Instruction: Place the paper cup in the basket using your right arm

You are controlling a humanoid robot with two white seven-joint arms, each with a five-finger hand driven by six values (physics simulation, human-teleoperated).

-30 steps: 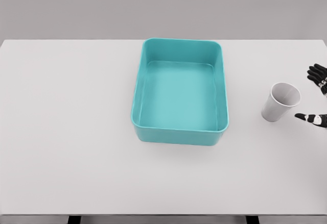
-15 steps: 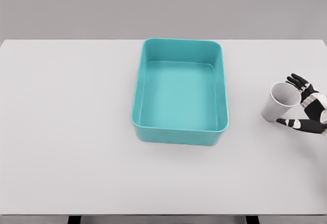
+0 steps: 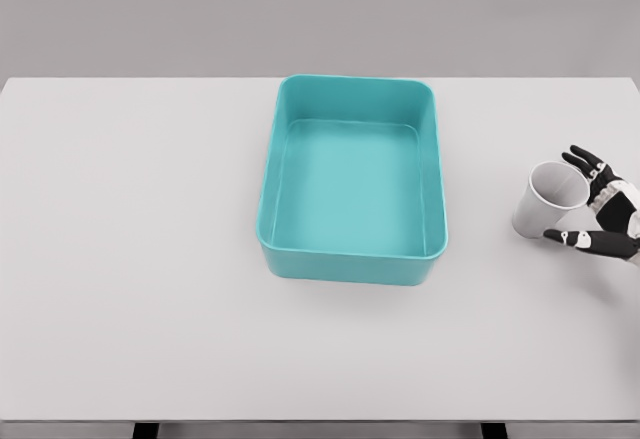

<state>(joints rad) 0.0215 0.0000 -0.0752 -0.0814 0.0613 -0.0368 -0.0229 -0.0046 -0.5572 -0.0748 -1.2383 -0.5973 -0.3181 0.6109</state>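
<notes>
White table (image 3: 130, 259) ran bare across the whole left of the head view, well away from the hand. No left arm showed anywhere on that side.

Teal basket (image 3: 352, 181) sat at mid-table, well to the left of the hand. Rectangular, rounded corners, open top, nothing inside it. Its raised right wall was the side facing the hand, and a clear strip of tabletop lay between that wall and the cup. Nothing stood on that strip.

Paper cup (image 3: 548, 200) stood on the table at the hand's left side, white, tilted so its mouth leaned up and toward the hand. It was outside the basket, still resting on the tabletop, right of the basket's near-right corner.

Right hand (image 3: 600, 209) came in from the right edge, only fingers and part of the palm in view, the arm cut off by the frame. Dark fingers (image 3: 583, 159) reached over the cup's far rim; the thumb lay along the near side at the cup's lower wall. Fingers and thumb were spread apart, bracketing the cup. Upper fingertips looked to be at or just touching the rim; I could not tell whether the thumb pressed on the wall. No firm clamp was visible.
</notes>
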